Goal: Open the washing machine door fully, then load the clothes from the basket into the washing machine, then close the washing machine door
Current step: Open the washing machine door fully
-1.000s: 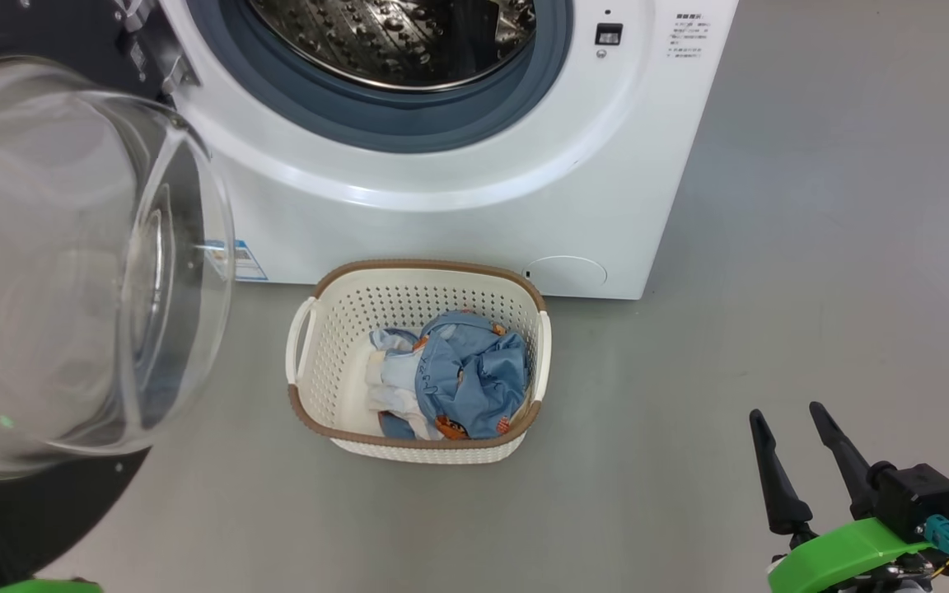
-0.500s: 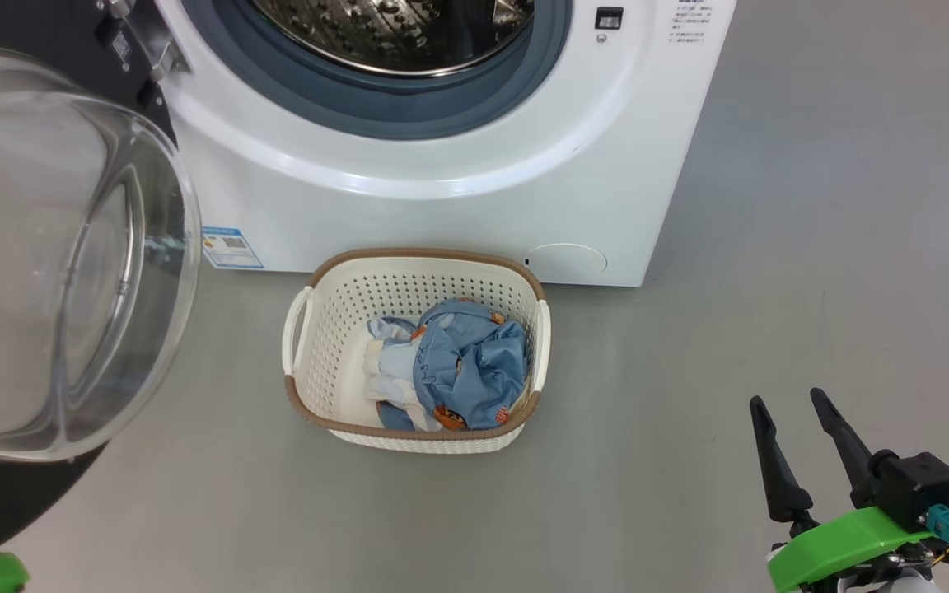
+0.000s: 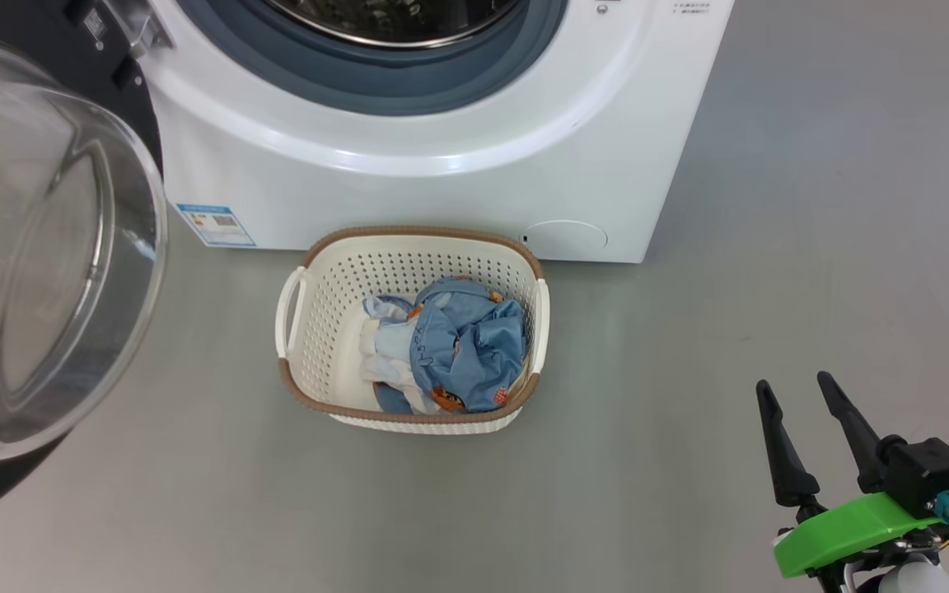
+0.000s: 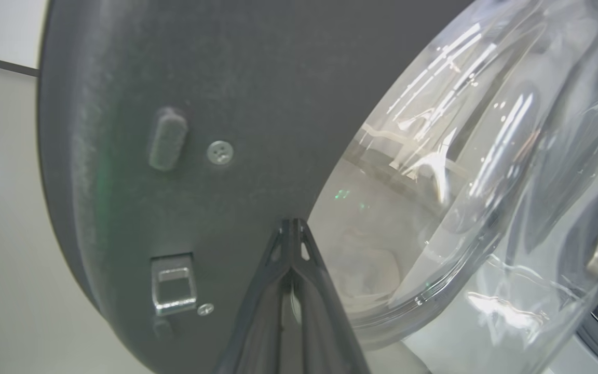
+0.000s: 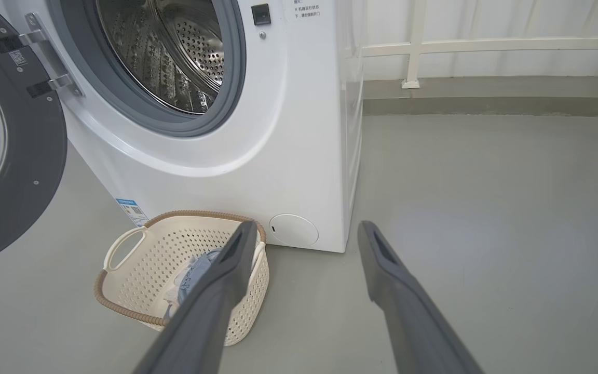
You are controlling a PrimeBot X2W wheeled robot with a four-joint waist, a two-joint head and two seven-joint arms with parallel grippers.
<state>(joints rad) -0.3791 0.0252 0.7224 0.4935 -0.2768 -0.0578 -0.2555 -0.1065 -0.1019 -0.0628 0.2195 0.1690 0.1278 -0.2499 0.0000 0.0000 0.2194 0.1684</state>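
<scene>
Over the grey floor (image 3: 730,247), the washing machine door (image 3: 38,247) has been swung wider, left of the washing machine (image 3: 409,189) — its blue sticker (image 3: 215,224) is now uncovered. Just before the machine the basket (image 3: 421,233) of clothes (image 3: 466,354) sits untouched. The left gripper (image 4: 293,228) is pressed together by the door, the right gripper (image 3: 794,381) spread — loading may be begun.

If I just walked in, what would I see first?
Probably the big round washing machine door, standing open at the left with its clear glass bowl bulging out. Next, the white washing machine with its shiny holey drum, and on the floor just in front, the little basket holding blue clothes.
</scene>
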